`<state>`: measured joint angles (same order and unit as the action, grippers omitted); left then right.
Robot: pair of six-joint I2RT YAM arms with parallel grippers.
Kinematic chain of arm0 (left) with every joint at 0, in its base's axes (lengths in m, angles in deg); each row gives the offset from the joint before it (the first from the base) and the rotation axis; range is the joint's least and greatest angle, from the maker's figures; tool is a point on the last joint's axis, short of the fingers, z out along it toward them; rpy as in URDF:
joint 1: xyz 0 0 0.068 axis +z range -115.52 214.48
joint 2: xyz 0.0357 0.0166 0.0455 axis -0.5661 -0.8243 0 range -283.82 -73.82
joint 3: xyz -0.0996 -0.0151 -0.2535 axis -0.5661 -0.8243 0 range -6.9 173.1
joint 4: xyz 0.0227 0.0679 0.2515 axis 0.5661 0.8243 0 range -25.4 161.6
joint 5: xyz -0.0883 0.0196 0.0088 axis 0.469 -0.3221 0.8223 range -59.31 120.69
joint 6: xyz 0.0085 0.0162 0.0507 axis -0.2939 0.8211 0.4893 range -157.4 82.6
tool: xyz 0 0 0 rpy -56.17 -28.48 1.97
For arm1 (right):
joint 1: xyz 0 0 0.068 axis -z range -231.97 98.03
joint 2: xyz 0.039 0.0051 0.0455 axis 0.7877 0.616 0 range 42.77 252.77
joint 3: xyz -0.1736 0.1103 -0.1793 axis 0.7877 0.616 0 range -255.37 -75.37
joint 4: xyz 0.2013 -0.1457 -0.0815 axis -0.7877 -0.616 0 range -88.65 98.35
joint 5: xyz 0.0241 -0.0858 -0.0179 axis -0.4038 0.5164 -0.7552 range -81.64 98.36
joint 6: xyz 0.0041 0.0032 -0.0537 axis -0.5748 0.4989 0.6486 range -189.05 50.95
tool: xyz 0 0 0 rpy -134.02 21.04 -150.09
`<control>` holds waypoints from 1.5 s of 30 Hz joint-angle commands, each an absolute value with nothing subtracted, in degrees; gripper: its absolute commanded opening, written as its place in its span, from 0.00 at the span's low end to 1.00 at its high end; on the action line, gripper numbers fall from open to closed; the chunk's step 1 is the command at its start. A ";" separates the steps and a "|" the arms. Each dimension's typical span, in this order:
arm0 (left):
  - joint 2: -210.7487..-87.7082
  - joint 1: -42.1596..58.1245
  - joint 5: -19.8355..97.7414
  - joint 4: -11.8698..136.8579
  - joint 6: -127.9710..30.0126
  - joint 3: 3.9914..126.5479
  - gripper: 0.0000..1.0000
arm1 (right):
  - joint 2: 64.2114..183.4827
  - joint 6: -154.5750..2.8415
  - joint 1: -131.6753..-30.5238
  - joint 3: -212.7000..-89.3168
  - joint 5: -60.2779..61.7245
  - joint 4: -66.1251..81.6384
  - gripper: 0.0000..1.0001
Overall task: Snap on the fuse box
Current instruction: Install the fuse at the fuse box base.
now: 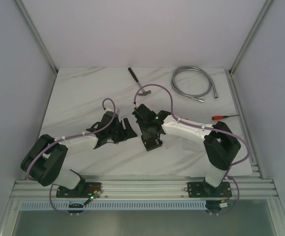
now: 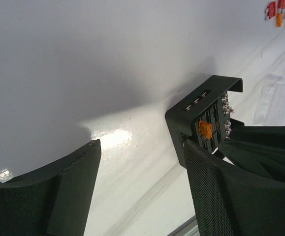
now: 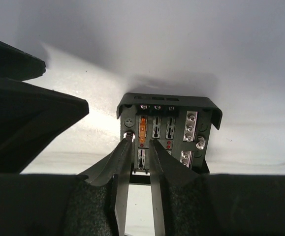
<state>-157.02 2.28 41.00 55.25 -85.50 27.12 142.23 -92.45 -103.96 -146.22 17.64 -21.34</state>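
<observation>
Flanking an orange fuse (image 3: 142,129) seated in the fuse box (image 3: 167,101), the right gripper (image 3: 140,141) has its fingers nearly together; whether it pinches the fuse cannot be told. The left gripper (image 2: 142,189) gapes wide, with the box at its 3 o'clock. The clear cover (image 2: 274,97) lies apart at the box's 3 o'clock, so the snapping on is judged not yet done.

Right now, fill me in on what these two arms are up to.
The right gripper is over the open fuse box, its fingers narrowed to a slit at the slots beside a seated orange fuse; whether they pinch anything is unclear. The left gripper hangs open next to the box, holding nothing. The clear cover lies on the table, not yet snapped on, and loose fuses sit farther off.
</observation>
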 commanded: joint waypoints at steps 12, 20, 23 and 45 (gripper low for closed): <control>-158.08 6.36 40.55 57.15 -82.02 28.22 0.92 | 146.85 -92.88 -104.28 -150.81 18.88 -25.92 0.23; -157.59 7.65 40.61 57.87 -81.12 27.99 0.93 | 148.34 -92.61 -104.34 -151.56 18.72 -26.19 0.18; -157.41 7.93 40.64 58.09 -80.76 27.99 0.94 | 149.00 -92.35 -104.33 -152.00 18.64 -26.65 0.14; -156.24 10.28 40.08 60.07 -77.92 27.90 0.97 | 155.97 -89.42 -102.84 -153.10 16.31 -32.16 0.00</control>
